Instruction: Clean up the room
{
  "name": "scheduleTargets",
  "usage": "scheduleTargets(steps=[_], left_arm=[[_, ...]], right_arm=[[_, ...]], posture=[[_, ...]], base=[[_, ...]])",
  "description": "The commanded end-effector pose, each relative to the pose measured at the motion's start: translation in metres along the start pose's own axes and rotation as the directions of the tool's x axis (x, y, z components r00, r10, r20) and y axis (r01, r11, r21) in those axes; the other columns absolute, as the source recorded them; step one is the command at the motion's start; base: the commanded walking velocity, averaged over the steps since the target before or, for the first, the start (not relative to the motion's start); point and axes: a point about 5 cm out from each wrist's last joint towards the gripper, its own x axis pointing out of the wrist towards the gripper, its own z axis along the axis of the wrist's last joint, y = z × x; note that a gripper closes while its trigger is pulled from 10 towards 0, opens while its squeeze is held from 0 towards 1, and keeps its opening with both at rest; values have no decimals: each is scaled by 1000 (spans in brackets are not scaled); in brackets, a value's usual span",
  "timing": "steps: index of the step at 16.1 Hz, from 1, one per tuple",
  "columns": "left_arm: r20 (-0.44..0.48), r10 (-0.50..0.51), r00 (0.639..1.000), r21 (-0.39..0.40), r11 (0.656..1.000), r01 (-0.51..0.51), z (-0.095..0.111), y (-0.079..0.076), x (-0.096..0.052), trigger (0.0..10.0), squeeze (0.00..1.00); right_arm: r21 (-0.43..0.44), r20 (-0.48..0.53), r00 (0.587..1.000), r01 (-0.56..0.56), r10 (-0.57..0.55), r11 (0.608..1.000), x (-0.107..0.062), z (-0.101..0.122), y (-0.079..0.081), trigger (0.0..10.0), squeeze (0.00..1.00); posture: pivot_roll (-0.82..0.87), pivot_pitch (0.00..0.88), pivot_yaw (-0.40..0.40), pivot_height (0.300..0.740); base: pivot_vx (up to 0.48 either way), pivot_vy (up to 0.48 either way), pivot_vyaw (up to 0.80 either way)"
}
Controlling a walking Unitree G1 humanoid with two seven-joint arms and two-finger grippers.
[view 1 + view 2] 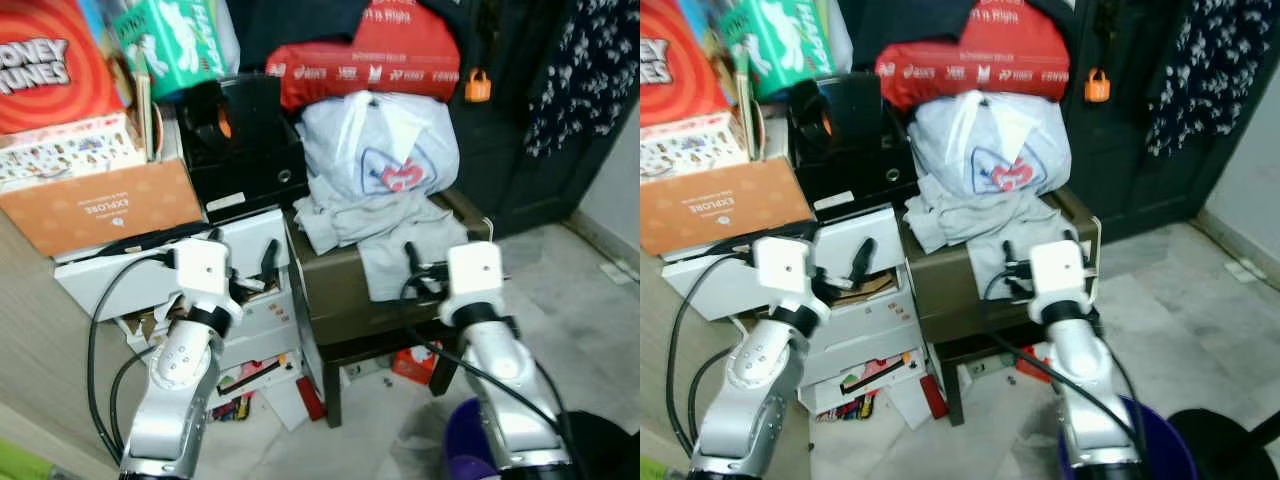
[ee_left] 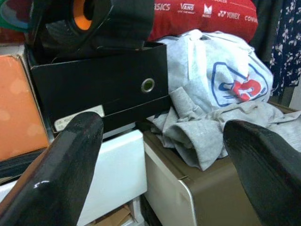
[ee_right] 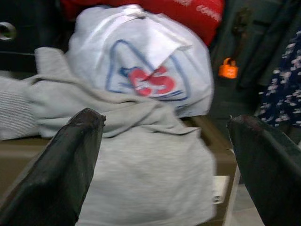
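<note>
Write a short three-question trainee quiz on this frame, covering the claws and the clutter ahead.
1. True or false: the right claw is open.
2. What lies draped over the brown box? A) grey garment B) striped towel C) blue jeans
3. Fill in: the black box sits on a ____ storage unit.

Key: 1 true, its fingers spread before the grey garment. 2 A. 3 white.

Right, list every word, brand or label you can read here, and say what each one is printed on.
"LOONEY TUNES", cut off: red box.
"EXPLORE": orange box; smaller line blurred.
"ASICS", "VANS", "YONEX": red bag; other logos too small.
"HAPPY", partly hidden: green pack.
"CS": white plastic bag.
White label on black shoebox: unreadable.
</note>
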Motion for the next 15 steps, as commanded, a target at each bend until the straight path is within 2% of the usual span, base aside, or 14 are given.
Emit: scheduleTargets(steps=[1,4,7,15], left_arm=[[-2,20,1000,8,1000,-20,0,8,-1,10000,0],[-11,55,998,7,998,-55,-1,11,0,10000,0],[-24,76,997,0,997,-76,-3,14,1,10000,0],[-24,102,994,-1,995,-102,-3,16,2,10000,0]], right_arm=[[12,23,999,-24,24,1000,2,5,8,10000,0],[5,25,999,-30,30,1000,2,6,8,10000,0],[-5,24,999,-29,29,1000,2,5,4,10000,0],[-2,29,999,-24,24,1000,4,7,5,10000,0]], posture=[[-89,0,46,740],[-90,0,45,740],[-93,0,45,740],[-93,0,41,740]], base=[[0,0,0],[0,0,283],[0,0,602],[0,0,625]])
